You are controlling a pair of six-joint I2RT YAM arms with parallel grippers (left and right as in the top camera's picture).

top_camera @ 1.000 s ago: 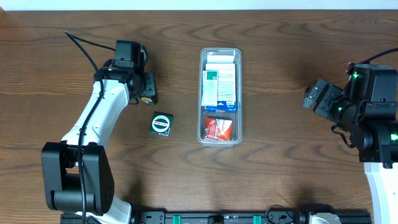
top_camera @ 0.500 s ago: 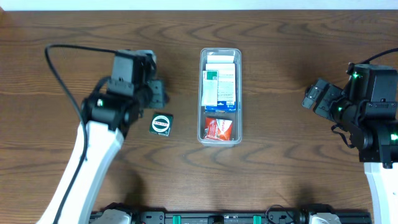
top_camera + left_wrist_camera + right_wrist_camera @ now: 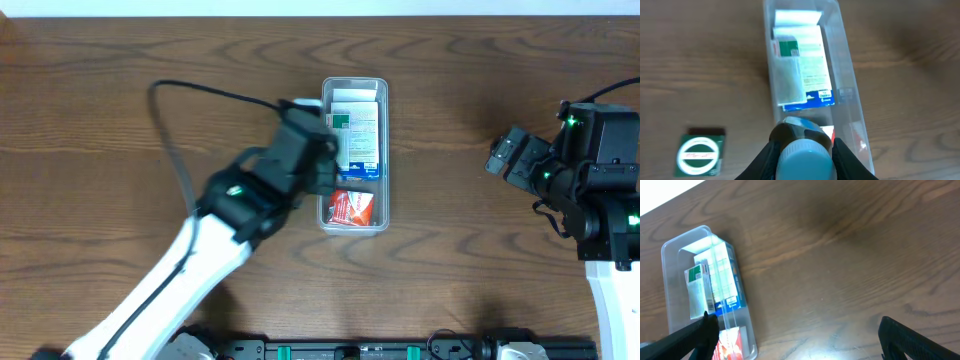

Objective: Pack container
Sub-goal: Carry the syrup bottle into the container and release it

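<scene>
The clear container [image 3: 353,222] stands mid-table and holds a white, green and blue box [image 3: 352,140] and a red packet [image 3: 351,207]. My left gripper [image 3: 318,165] is shut on a dark bottle with a pale blue ribbed cap [image 3: 805,159] and hovers over the container's left edge, near the red packet. In the left wrist view the container [image 3: 850,85] lies just ahead of the bottle. My right gripper [image 3: 510,160] is open and empty at the far right, well away from the container [image 3: 685,234]; its fingers frame bare wood [image 3: 800,340].
A small dark green box with a round white label [image 3: 700,152] lies on the table left of the container; my left arm hides it in the overhead view. A black cable [image 3: 200,90] arcs above the left arm.
My left arm has swung right from the spot beside the green box to the container's left edge, carrying the bottle. The right arm has not moved.
</scene>
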